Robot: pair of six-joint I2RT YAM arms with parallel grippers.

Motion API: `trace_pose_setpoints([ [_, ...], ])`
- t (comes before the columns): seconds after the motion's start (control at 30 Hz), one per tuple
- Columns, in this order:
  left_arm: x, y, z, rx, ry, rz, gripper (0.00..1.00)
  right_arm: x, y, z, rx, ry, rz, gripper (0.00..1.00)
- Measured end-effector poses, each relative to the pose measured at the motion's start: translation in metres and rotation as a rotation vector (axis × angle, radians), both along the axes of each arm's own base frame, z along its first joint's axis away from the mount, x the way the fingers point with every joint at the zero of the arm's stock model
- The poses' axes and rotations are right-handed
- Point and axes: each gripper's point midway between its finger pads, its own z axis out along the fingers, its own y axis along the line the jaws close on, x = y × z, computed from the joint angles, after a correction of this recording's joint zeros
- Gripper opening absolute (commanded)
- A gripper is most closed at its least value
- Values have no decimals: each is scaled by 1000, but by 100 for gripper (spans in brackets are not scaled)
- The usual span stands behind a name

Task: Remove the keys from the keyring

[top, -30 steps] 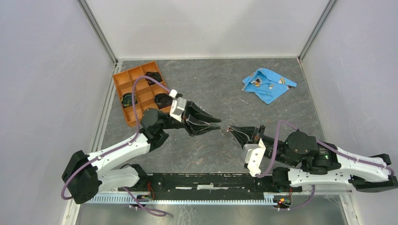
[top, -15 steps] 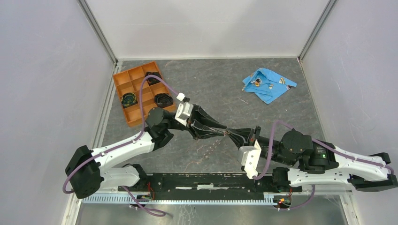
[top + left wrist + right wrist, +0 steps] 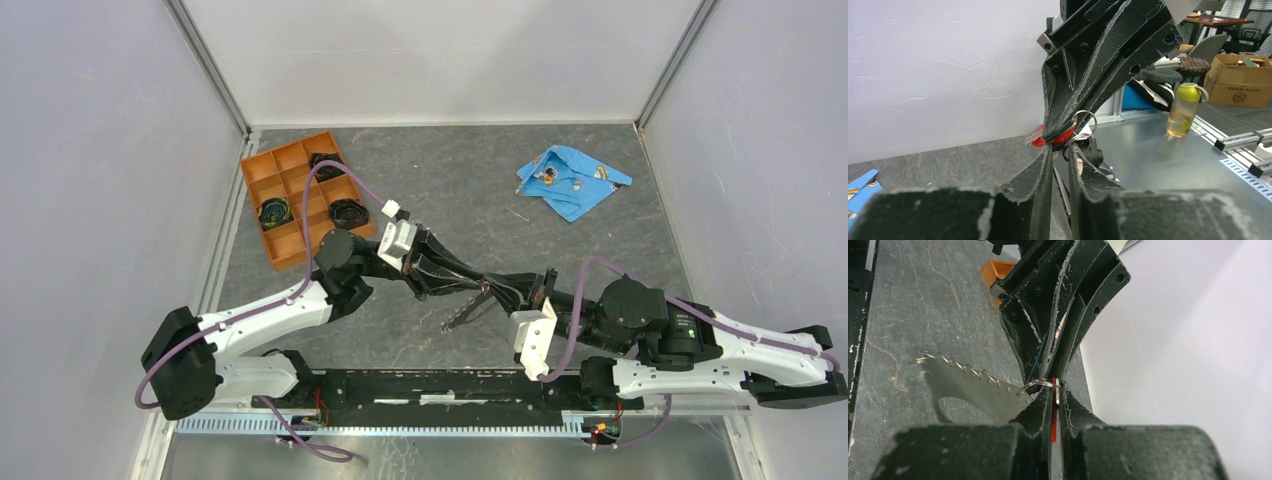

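Note:
My two grippers meet tip to tip above the middle of the table. My right gripper (image 3: 496, 291) (image 3: 1054, 390) is shut on the red-headed key (image 3: 1053, 415), whose red head also shows in the left wrist view (image 3: 1060, 137). The thin silvery keyring (image 3: 1040, 384) (image 3: 1084, 122) sits at both sets of tips. My left gripper (image 3: 478, 285) (image 3: 1062, 148) is closed to a narrow gap on the ring's wire. A flat silvery toothed key (image 3: 973, 385) (image 3: 462, 312) hangs from the ring, off the table.
An orange compartment tray (image 3: 262, 205) with black coiled rings (image 3: 347, 212) stands at the back left. A crumpled blue cloth (image 3: 570, 190) with small printed cartoon figures lies at the back right. A black rail (image 3: 440, 385) runs along the near edge.
My left gripper has moved right and slightly back to meet the right gripper's tips. The gap between the two has closed, and the silvery key now hangs below them.

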Motion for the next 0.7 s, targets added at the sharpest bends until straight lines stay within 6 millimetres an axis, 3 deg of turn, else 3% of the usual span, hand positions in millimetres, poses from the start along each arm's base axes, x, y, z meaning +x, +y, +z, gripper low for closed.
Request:
trace_pose_setpoints([
  [0.17, 3, -2, -2, 7, 14, 12, 2, 3, -2, 1, 1, -1, -22, 1],
  [0.7, 17, -7, -3, 33, 233, 81, 2, 20, -12, 0, -5, -13, -138, 1],
])
